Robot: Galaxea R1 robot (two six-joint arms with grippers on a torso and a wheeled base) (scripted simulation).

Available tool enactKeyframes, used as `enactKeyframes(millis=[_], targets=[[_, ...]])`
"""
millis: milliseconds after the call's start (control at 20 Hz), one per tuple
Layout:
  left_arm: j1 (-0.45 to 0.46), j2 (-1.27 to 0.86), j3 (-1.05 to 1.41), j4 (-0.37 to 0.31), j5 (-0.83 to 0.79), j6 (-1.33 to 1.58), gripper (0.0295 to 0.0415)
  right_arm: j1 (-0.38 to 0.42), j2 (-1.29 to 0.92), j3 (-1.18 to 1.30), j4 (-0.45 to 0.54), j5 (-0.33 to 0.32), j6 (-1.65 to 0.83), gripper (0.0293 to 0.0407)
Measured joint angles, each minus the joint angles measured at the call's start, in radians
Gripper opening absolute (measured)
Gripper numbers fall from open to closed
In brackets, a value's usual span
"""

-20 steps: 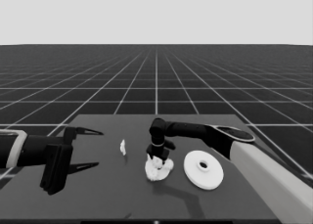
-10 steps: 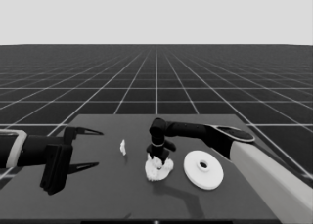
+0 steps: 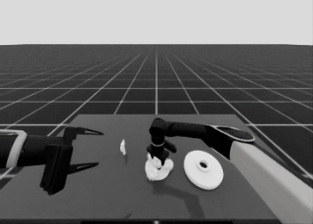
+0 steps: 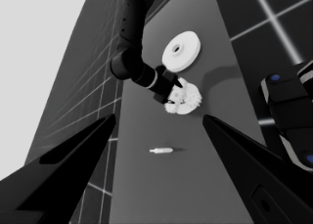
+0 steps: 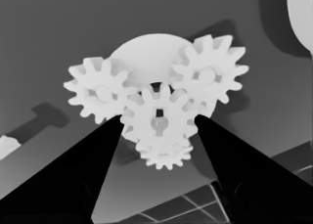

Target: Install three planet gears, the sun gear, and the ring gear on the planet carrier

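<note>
Right hand: you have it reaching in from the desk's right side, pointing down over the gear cluster near the middle of the desk. In its wrist view the 2 fingers stand apart, 1 on each side of the centre gear, with a sliver of gap between each tip and the teeth; it pinches nothing.
Left hand: your other arm waits over the desk's left end, fingers spread wide, nothing between them.
Smaller round part: it lies flat near the middle of the desk, toward the front edge, mostly covered by gears; only its far rim shows clearly.
Planet gears: 3 toothed wheels sit on the smaller round part. 1 is on one side, 1 on the other side, and the third peeks out from under the centre gear on the near side.
Sun gear: it rests in the middle of the cluster, teeth meeting the 2 side gears, with a small keyed hole at its centre, lying between your right hand's fingers.
Larger round part: it lies flat on the desk just to the right of the cluster, hub up, apart from the gears.
Thin white piece: it lies alone on the desk between the cluster and your left hand, clear of both.
Desk: dark, carrying all the parts.
</note>
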Motion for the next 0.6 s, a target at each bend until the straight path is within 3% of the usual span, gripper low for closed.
enactKeyframes(millis=[600], targets=[[0.0, 0.0, 0.0, 0.0, 0.0, 0.0, 0.0385, 0.0, 0.0, 0.0, 0.0, 0.0, 0.126, 0.0309]])
